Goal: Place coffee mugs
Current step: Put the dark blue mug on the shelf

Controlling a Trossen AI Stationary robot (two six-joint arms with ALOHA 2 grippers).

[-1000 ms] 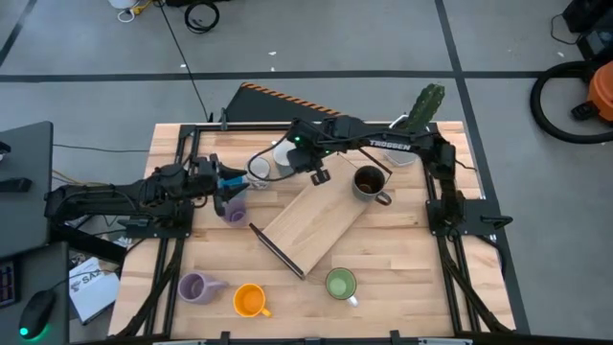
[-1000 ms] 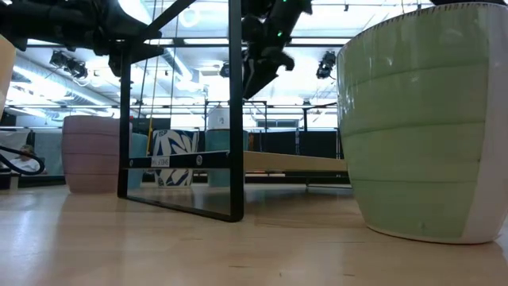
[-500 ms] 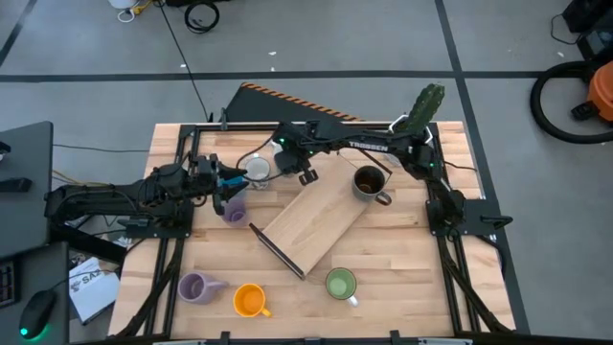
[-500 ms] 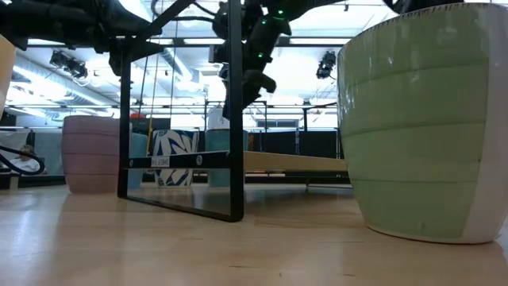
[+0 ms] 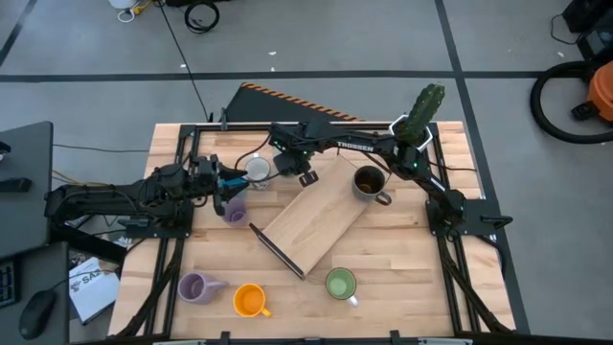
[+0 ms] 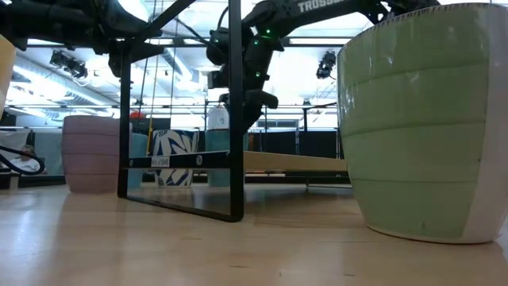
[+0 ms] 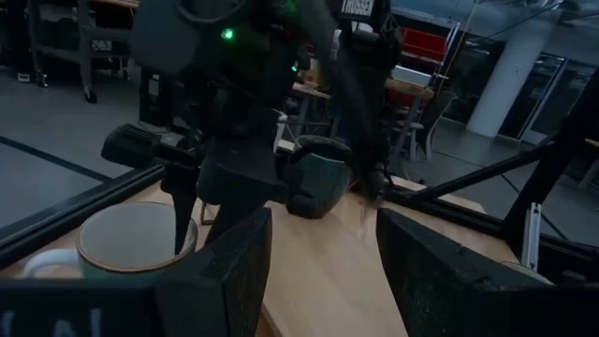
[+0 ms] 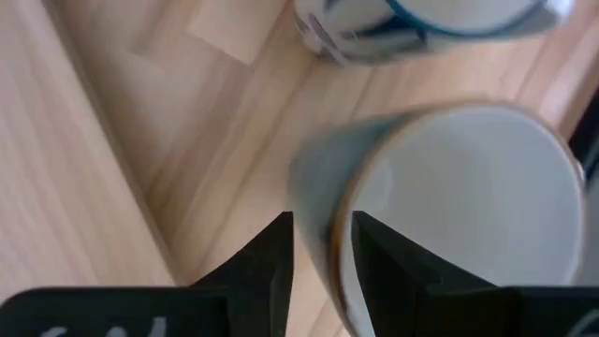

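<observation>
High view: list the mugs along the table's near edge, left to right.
Lavender purple mug → orange mug → green mug.

Evenly lit from overhead; low view backlit by bright ceiling lights, left wrist view dim, right wrist view blurred.

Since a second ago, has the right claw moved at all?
Yes. In the high view the right claw has slid left, away from the dark brown mug and toward the pale grey mug, while the wooden board stayed put.
</observation>
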